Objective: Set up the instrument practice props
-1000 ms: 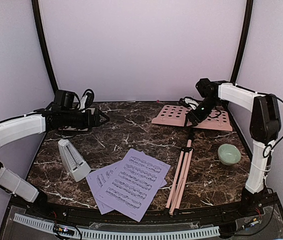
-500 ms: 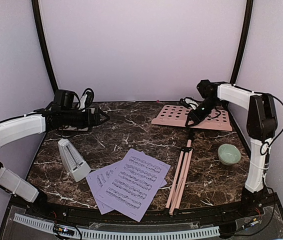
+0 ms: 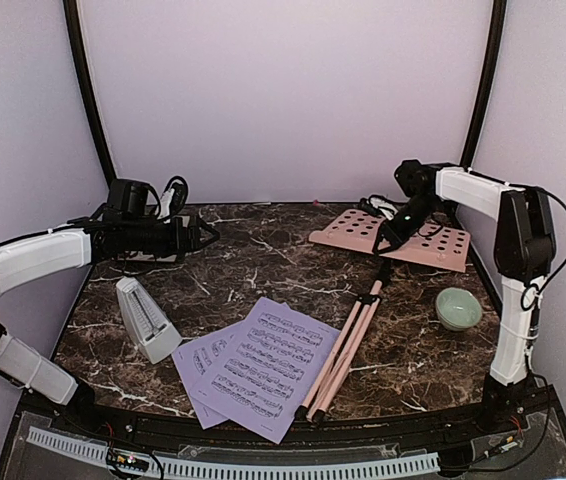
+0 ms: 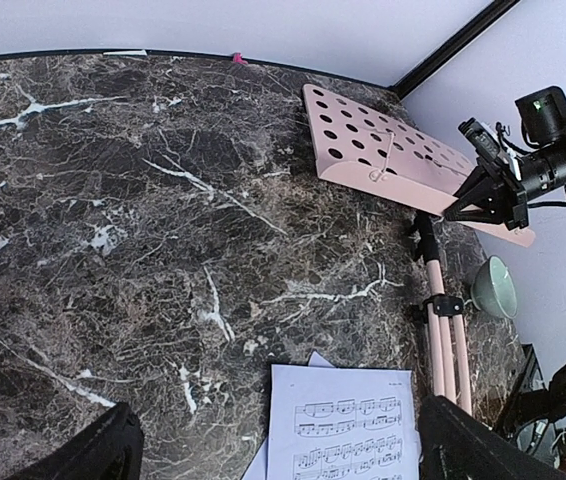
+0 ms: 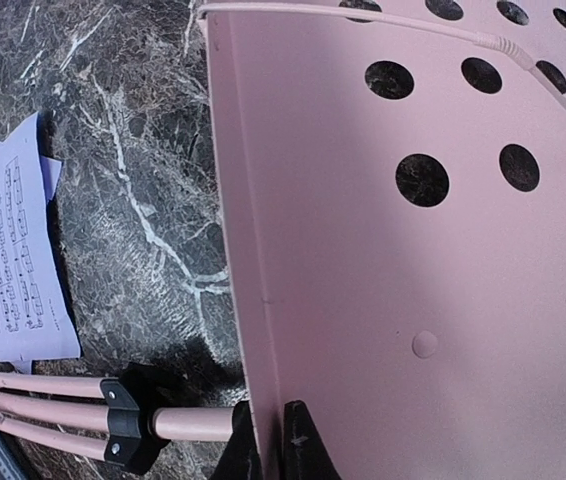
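Observation:
The pink music stand lies on the marble table, its perforated tray [image 3: 418, 240] at the back right and its folded legs [image 3: 341, 352] reaching toward the near edge. My right gripper [image 3: 391, 238] is shut on the tray's lower lip [image 5: 253, 300], one fingertip on either side of the thin edge [image 5: 268, 445]. The tray is raised and tilted. Two lavender sheet-music pages [image 3: 263, 365] overlap at the front centre. The white-grey metronome [image 3: 146, 320] stands at the left. My left gripper [image 3: 203, 235] hovers open above the back left, holding nothing; its fingers [image 4: 83, 455] frame the pages [image 4: 338, 425].
A pale green bowl [image 3: 459, 307] sits on the right, just right of the stand's legs. A black hub [image 5: 128, 420] joins the legs below the tray. Purple walls close the table on three sides.
The right gripper has closed on the tray's lip. The tray has turned slightly clockwise, and the legs' near ends have swung left toward the pages. The left arm has not moved.

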